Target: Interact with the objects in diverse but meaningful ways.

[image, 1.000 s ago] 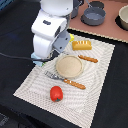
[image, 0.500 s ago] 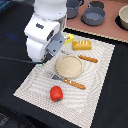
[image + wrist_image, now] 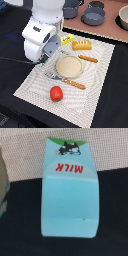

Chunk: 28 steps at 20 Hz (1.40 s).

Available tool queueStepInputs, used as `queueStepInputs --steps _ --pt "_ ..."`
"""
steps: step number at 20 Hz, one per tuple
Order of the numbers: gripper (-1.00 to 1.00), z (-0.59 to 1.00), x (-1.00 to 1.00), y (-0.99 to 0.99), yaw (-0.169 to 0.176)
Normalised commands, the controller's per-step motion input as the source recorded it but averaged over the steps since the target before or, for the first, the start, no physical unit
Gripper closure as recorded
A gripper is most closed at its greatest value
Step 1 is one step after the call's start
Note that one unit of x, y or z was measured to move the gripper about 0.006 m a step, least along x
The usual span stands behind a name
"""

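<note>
A pale blue-white milk carton fills the wrist view, lying partly on the woven mat and partly on the black table, with "MILK" in red. A finger shows at the left edge there. In the exterior view my gripper hangs over the mat's left edge under the white arm, which hides the fingers and the carton. The red tomato lies at the mat's near side. The bread loaf and the yellow butter packet lie at the far side. A dark grey frying pan sits on the brown board behind.
A round tan plate sits mid-mat. A wooden-handled knife and fork flank it. A second dark pot and a bowl stand at the back.
The arm has shifted slightly toward the exterior view's left over the mat's edge. The tomato, bread, butter and plate have not moved.
</note>
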Motion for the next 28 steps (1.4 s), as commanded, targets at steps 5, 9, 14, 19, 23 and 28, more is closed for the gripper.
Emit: queueStepInputs --steps 5,9,14,19,23,28 --pt "-1.0 -0.43 -0.7 0.0 -0.118" --pt "-1.0 -0.28 -0.71 0.02 -0.093" --pt "-1.0 -0.13 -0.55 0.06 -0.06" --pt "1.0 -0.08 -0.35 0.12 -0.036" --pt "1.0 -0.07 -0.24 0.15 -0.025" --pt "1.0 -0.21 -0.34 0.18 -0.005"
